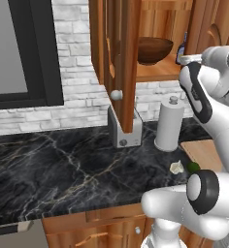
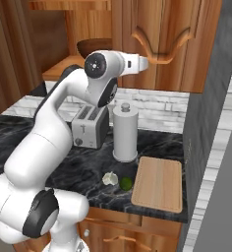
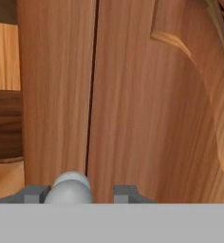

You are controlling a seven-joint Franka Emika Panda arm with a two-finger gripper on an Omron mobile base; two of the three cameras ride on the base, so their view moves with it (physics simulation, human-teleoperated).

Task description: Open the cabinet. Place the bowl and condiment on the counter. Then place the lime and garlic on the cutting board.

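On the black marble surface (image 2: 83,172) nearest the robot, the small whitish garlic bulb (image 2: 109,178) and the bright-green lime (image 2: 125,183) lie side by side, just beside the flat light-tan wooden cutting board (image 2: 158,183) and not yet on it. Higher and farther back, the reddish-brown wooden wall cabinet (image 1: 155,34) has its left door swung open, so the wide dark-brown wooden bowl (image 1: 154,49) and the small dark condiment bottle (image 1: 181,51) wait unmoved on its shelf. The tool (image 3: 81,193) sits at the right door, its fingers parted either side of a round silvery knob (image 3: 71,187), though whether they pinch it I cannot tell.

Counter (image 2: 78,172) carries toaster (image 2: 91,127), garlic (image 2: 109,178), lime (image 2: 126,183).
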